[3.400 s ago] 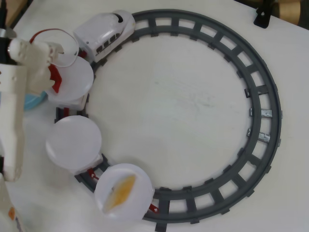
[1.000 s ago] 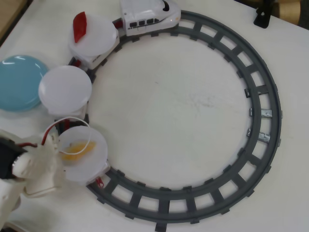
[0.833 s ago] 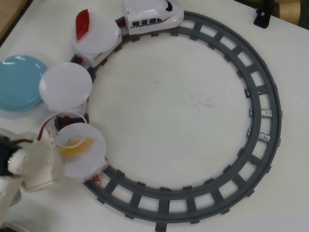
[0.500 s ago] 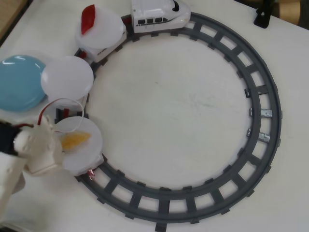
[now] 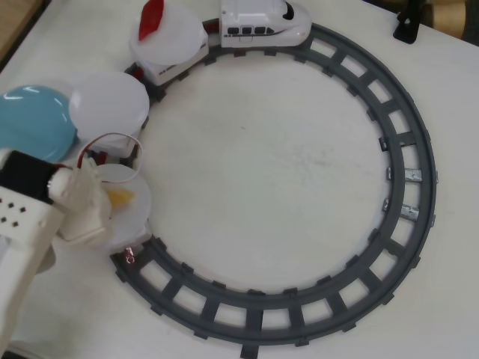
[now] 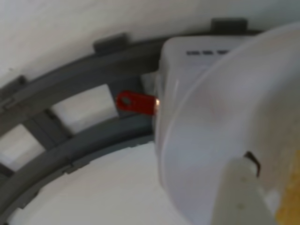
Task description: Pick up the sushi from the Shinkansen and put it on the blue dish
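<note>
While the white plastic bullet train [image 5: 263, 19] rounds the top of the grey circular track [image 5: 408, 142] in the overhead view, the white two-finger gripper [image 5: 101, 202] hangs over the rearmost car's round white plate [image 5: 135, 217] at the left of the loop. The small yellow-orange sushi slab [image 5: 120, 197] lies on that plate, its tip peeking out from under the gripper head, so contact looks close. Whether the fingers are spread or already pinching the sushi cannot be told: overhead, the arm's body covers them.

The wrist view helps little. One pale fingertip [image 6: 241, 197] pokes in from the bottom, a yellow sliver of sushi [image 6: 288, 197] sits just beside it at the right edge, and the plate rim [image 6: 197, 108] fills most of the frame, with a red coupling tab [image 6: 136, 103] on the car's end over the sleepers.

The step in hand is the grasp, and timing is probably everything. The fingers should straddle the slab across its narrow width, come low enough to catch the whitish base, and close firmly before lifting straight up clear of the rim. The glossy light-blue round dish [image 5: 30, 123] waits near, off the track to the left, partly tucked behind the middle car's white plate [image 5: 111, 105]. The red wedge piece [image 5: 152, 16] on the first car is not the target.
</note>
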Tool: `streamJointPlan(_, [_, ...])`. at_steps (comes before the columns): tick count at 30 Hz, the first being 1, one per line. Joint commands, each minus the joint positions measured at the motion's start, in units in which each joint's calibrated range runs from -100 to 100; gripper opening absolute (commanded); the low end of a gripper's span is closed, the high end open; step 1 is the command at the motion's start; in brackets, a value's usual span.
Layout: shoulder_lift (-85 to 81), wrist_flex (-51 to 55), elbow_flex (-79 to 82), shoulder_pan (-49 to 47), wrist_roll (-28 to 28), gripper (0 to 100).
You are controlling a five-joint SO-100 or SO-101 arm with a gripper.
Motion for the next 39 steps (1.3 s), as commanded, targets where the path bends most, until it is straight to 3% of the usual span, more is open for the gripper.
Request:
streamJointPlan(1, [1.78, -2.13, -3.00, -0.09, -0.24, 26])
streamJointPlan(7, [5.60, -3.57, -5.34, -2.11, -1.18, 26])
streamJointPlan(13, [7.42, -3.23, -9.85, -3.43, -2.54, 9])
streamJointPlan(16, [7.50, -3.06, -11.30, -3.52, -2.70, 5])
streamJointPlan(26, [6.76, 1.27, -18.51, -4.84, -2.85, 5])
streamJointPlan(39, [7.84, 2.97, -30.23, -19.28, -5.52, 5])
